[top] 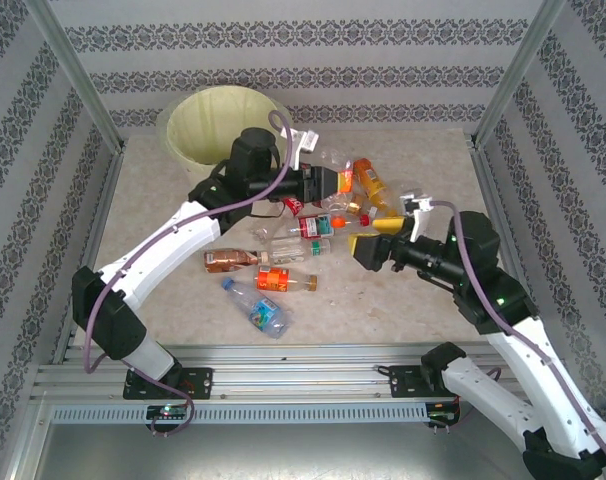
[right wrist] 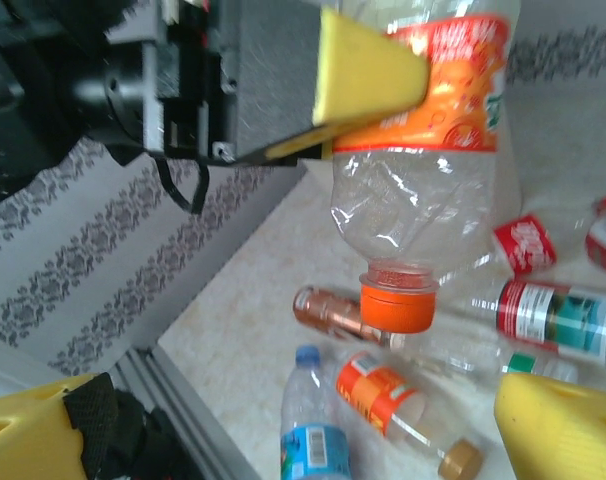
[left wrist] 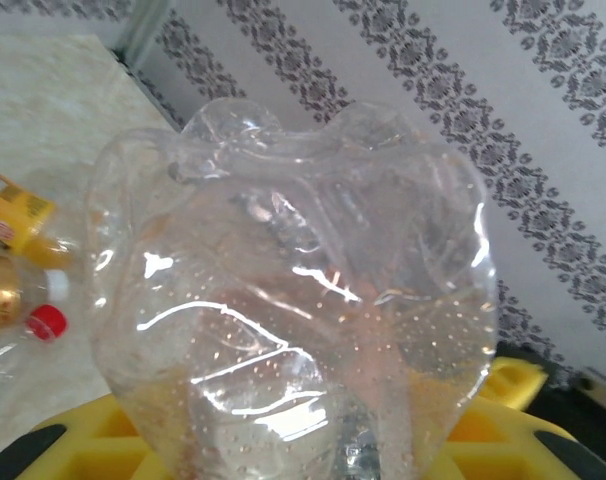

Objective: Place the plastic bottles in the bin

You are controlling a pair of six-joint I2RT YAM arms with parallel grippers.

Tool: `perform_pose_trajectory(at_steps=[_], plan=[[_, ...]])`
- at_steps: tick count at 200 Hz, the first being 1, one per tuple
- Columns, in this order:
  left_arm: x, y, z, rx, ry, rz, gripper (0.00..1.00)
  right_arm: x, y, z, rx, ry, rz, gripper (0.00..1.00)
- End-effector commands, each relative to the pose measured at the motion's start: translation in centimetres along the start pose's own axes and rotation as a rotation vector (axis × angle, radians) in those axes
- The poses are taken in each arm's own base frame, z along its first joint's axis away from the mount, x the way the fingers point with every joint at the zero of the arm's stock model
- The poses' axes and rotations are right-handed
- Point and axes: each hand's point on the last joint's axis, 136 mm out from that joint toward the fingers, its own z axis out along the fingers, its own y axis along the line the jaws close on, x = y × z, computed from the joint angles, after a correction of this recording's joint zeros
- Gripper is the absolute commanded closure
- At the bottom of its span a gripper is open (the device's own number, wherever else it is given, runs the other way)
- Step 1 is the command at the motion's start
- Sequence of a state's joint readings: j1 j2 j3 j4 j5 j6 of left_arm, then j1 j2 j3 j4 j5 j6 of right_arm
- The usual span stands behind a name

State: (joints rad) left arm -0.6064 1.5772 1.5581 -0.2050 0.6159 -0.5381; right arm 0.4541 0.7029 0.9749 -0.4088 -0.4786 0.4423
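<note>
Crumpled clear bottle (left wrist: 293,300) sits pinched across its middle in my left gripper (top: 341,180); bin (top: 218,120) lies beyond and to its left, nearer this arm, I judge; right gripper (top: 366,250) stands spread and empty beside the loose bottles (top: 273,270).

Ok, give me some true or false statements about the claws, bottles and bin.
1. The left claw grips an orange-labelled bottle. True.
2. That bottle hangs cap up. False: its orange cap points down.
3. The right claw is shut on a bottle. False: it is open and holds nothing.
4. A blue-labelled bottle lies on the table. True.
5. The bin stands at the table's near right corner. False: far left.
</note>
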Motion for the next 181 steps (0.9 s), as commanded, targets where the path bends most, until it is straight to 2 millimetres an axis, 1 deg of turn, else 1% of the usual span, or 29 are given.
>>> perform_pose_trajectory(at_steps=[1,17,32,61,89,114,138,154,181], plan=[[-1.3,0.8,-2.4,-0.089,-0.001,0.039,0.60,-3.8,1.4,-1.7,0.005,-0.148,-0.062,0.02],[-2.4,1.0,-3.6,-0.119,-0.016,0.046,0.59,-5.3,2.4,-2.6,-0.009,-0.207,-0.091,0.02],[-3.6,1.6,-4.9,-0.171,-0.032,0.057,0.58,-6.1,3.1,-3.0,-0.020,-0.227,-0.110,0.02],[-7.0,2.6,-8.2,-0.234,-0.114,0.065,0.58,-6.9,4.1,-3.3,-0.050,-0.239,-0.134,0.02],[-10.3,3.7,-11.6,-0.309,-0.190,0.085,0.58,-7.6,4.5,-3.7,-0.048,-0.254,-0.168,0.02],[-13.0,5.5,-14.4,-0.385,-0.261,0.091,0.58,-8.1,5.0,-4.2,-0.041,-0.260,-0.199,0.02],[-15.0,7.4,-16.5,-0.457,-0.318,0.104,0.58,-8.1,5.1,-4.1,-0.039,-0.241,-0.206,0.02],[-15.9,9.0,-17.4,-0.510,-0.338,0.114,0.58,-7.9,5.2,-4.0,-0.049,-0.222,-0.209,0.02],[-16.3,12.2,-17.8,-0.645,-0.332,0.175,0.58,-8.1,5.4,-4.4,-0.041,-0.230,-0.220,0.02]])
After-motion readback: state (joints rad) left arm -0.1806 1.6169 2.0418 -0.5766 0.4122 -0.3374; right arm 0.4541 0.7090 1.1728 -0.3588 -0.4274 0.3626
